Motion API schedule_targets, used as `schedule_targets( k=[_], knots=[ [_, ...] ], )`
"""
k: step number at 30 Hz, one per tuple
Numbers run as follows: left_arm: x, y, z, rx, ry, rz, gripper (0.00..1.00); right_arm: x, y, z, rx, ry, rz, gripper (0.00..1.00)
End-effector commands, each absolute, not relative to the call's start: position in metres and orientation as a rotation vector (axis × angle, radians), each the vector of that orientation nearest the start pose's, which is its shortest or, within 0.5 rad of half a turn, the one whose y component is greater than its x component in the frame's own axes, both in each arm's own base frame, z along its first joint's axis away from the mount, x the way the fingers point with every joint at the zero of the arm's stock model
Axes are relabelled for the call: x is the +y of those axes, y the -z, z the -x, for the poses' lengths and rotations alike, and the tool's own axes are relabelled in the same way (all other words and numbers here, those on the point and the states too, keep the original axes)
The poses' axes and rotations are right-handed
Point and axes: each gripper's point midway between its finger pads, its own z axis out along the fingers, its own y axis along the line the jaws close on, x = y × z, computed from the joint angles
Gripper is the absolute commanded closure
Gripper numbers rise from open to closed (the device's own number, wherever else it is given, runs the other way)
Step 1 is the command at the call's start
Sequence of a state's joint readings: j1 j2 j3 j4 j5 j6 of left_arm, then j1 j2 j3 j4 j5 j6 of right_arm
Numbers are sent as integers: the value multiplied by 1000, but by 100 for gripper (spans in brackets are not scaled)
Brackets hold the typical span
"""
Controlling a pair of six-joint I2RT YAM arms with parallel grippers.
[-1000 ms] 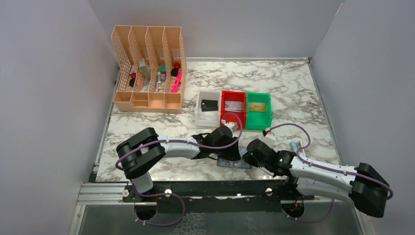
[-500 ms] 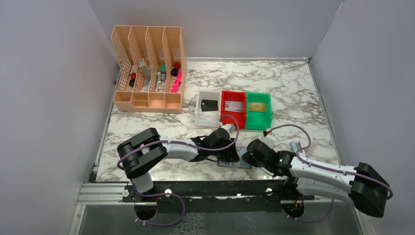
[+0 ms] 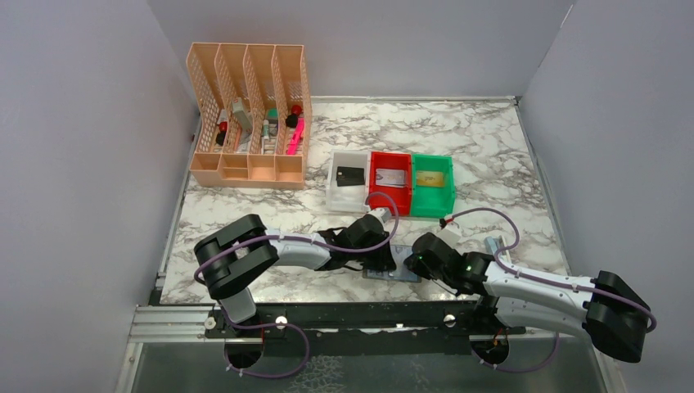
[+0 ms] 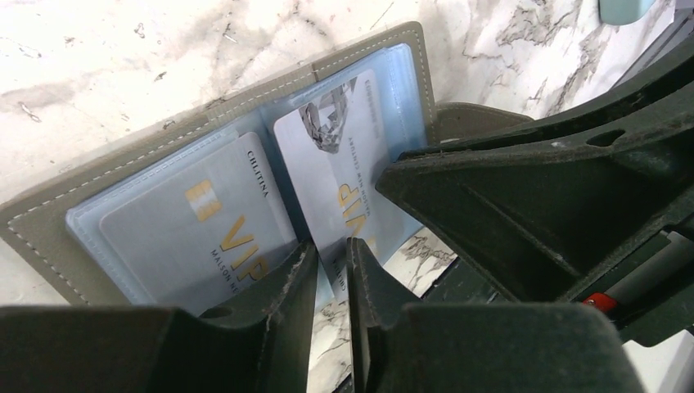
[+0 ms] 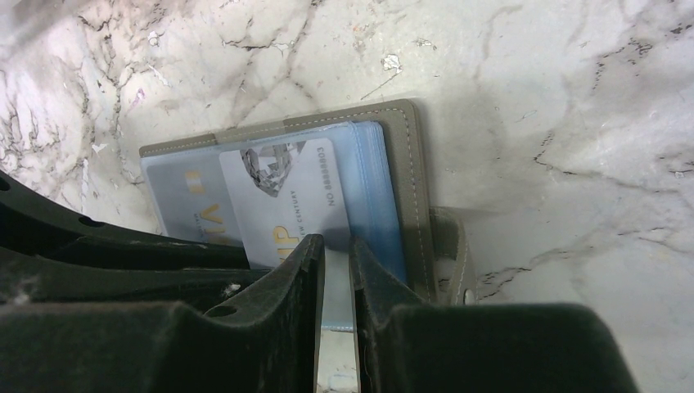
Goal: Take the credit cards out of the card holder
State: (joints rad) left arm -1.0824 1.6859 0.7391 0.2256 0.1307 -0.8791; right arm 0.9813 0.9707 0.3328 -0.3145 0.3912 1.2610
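Marble table between plain grey walls: both arms meet over the open wallet at the near edge.

The card holder lies open and flat between the arms. The right gripper is clenched on its light-blue pocket edge, seemingly to pin it. The left gripper has its jaws drawn narrow around the lower edge of the diamond-printed card, which sits partly out of its pocket. Whether it truly pinches the card, I cannot tell. The step looks like drawing this card out, and the next move calls for a firm pinch and a straight pull along the pocket. The second card sits in the neighbouring pocket. Farther back stand three bins, each with one card: white bin with the black card, red bin with the silvery card, green bin with the gold card. That makes five cards, two of them in the holder. Farthest back is one peach organiser.
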Motion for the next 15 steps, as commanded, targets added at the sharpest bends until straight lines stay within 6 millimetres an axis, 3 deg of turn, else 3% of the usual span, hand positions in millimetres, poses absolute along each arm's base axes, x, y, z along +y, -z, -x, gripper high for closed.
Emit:
schedule_targets(
  k=[1,9,15],
  knots=[
    [-373,-25,-141,2572,984,-345,77,150,6,-142,2516,-304,-486,77],
    [-371,-28,-144,2564,961,-342,88,149,5,-143,2513,-296,-484,77],
    [-365,-28,-145,2570,920,-339,89,150,4,-143,2509,-303,-485,77]
  ],
)
